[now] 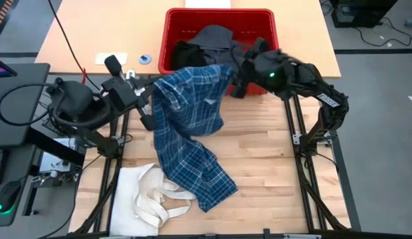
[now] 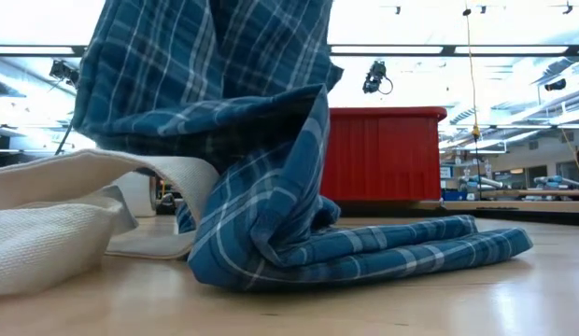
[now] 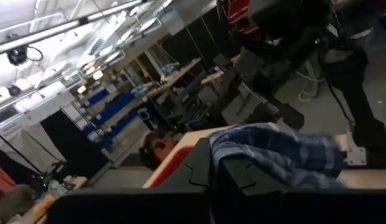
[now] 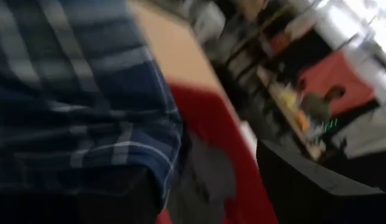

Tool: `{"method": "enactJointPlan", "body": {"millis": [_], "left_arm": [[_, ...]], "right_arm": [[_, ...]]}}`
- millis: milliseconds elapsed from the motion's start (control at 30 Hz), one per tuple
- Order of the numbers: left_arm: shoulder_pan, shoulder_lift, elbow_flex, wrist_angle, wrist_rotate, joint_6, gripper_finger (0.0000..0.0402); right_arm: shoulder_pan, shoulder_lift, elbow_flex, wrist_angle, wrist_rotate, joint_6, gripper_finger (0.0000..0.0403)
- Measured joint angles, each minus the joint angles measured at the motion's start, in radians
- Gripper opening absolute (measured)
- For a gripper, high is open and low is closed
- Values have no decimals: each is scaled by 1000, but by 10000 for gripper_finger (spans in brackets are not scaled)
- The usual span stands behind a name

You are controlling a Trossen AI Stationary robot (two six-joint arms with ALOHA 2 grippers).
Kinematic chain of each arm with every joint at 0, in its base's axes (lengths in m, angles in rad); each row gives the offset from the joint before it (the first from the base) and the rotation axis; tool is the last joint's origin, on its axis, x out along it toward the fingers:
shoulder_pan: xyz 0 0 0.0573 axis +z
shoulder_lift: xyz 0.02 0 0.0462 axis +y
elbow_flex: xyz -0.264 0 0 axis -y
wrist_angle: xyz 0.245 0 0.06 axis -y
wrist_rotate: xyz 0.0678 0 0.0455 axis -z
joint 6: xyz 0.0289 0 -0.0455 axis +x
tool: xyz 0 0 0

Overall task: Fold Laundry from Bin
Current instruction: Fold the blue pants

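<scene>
Plaid shirt [image 2: 271, 215]; apparently dark garments [image 1: 209, 43] in bin [image 1: 176, 23]

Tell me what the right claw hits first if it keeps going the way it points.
Probably the plaid shirt. The right claw sits at the bin's front rim, pointing toward the left arm, and the shirt's raised edge hangs right before it. Depth is unclear, so it could pass just alongside.

A cream tote bag [image 1: 143, 199] lay crumpled at the near left corner of the wooden table [image 1: 259, 166]. A small blue disc [image 1: 145, 58] and a white card [image 1: 110, 59] sat at the table's far left.
</scene>
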Motion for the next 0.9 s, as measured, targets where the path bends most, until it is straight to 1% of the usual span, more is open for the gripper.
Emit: {"method": "enactJointPlan", "body": {"millis": [100, 167, 267, 433, 533, 600, 667, 733, 833, 900], "left_arm": [[0, 1, 0, -63, 9, -79, 9], [0, 1, 0, -125, 39, -149, 9], [0, 2, 0, -235, 65, -263, 9], [35, 24, -27, -437, 82, -444, 9], [61, 24, -85, -478, 115, -502, 9], [69, 22, -138, -469, 131, -507, 9], [71, 24, -188, -462, 133, -508, 9], [71, 25, -241, -459, 136, -517, 9], [70, 23, -331, -457, 136, -532, 9], [64, 24, -382, -462, 137, -543, 9]], "right_arm": [[0, 1, 0, -137, 17, 98, 251], [-10, 0, 0, -208, -22, 178, 250], [-22, 1, -4, -304, -95, 251, 250], [-21, -3, -60, -396, -115, 306, 250], [-21, -12, -118, -399, -147, 318, 250], [-13, -13, -169, -372, -133, 300, 249], [-11, -16, -230, -295, -120, 255, 249], [-11, -17, -298, -168, -135, 194, 249], [-15, -18, -406, 30, -204, 95, 249], [-18, -17, -484, 174, -231, 23, 249]]}}
